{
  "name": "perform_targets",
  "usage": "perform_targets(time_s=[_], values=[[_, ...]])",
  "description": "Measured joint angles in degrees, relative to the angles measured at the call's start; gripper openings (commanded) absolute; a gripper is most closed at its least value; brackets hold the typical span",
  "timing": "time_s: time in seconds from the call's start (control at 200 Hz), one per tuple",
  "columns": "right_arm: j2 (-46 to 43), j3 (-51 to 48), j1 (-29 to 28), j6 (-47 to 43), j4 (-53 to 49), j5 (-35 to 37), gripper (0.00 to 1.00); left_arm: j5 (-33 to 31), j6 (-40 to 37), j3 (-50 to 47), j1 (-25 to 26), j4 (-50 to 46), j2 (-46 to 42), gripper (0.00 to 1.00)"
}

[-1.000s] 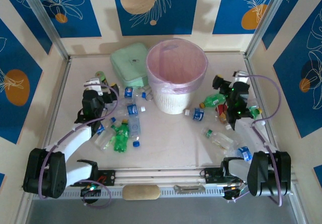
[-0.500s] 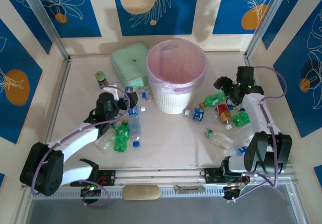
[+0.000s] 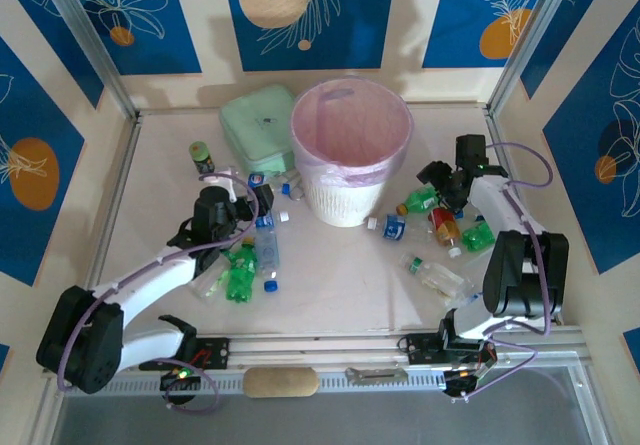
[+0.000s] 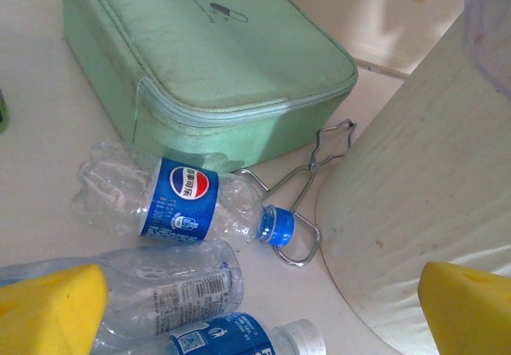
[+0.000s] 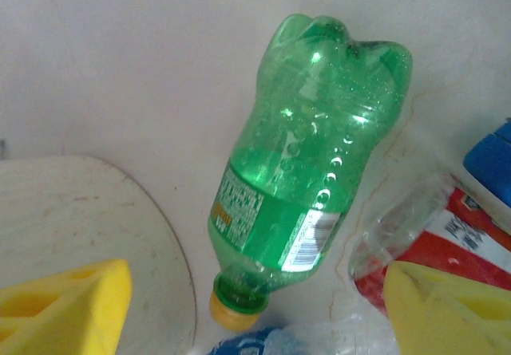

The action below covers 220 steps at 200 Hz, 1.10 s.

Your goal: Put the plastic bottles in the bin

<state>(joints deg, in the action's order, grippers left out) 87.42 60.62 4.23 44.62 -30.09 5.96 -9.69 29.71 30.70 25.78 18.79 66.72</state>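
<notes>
Under right gripper (image 5: 255, 279), jaws parted, gripping nothing: 1 green bottle (image 5: 311, 155), cap end between jaws, long axis across closing line (left gripper (image 4: 262, 291) also spread, well apart).

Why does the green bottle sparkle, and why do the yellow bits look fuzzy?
Right wrist view: light bounces off the green bottle in small bright spots, and the yellow right fingers, close to the lens, look blurry. Left wrist view: the yellow left fingers blur too, but the blue-labelled bottle is sharp. Top external view: even light, soft shadows by the bin.
</notes>
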Motion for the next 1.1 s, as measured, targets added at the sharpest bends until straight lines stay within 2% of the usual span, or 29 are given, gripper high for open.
perform_targets(time_s=[0.62, 0.85, 1.005, 1.1], values=[[15.6, 6.4, -1.7, 0.9, 6.0, 1.8, 0.83, -2.4, 0.0, -0.3, 0.0, -1.1, -1.3, 1.0], [16.9, 6.5, -2.0, 1.1, 5.3, 2.9, 0.82, -2.8, 0.0, -0.3, 0.0, -1.3, -1.8, 1.0], [18.5, 7.5, -2.1, 1.6, 5.3, 3.1, 0.75, -2.8, 0.0, -0.3, 0.0, -1.3, -1.8, 1.0], [19.3, 7.9, -2.3, 2.1, 5.4, 3.1, 0.67, -2.8, 0.0, -0.4, 0.0, -1.3, -1.8, 1.0]])
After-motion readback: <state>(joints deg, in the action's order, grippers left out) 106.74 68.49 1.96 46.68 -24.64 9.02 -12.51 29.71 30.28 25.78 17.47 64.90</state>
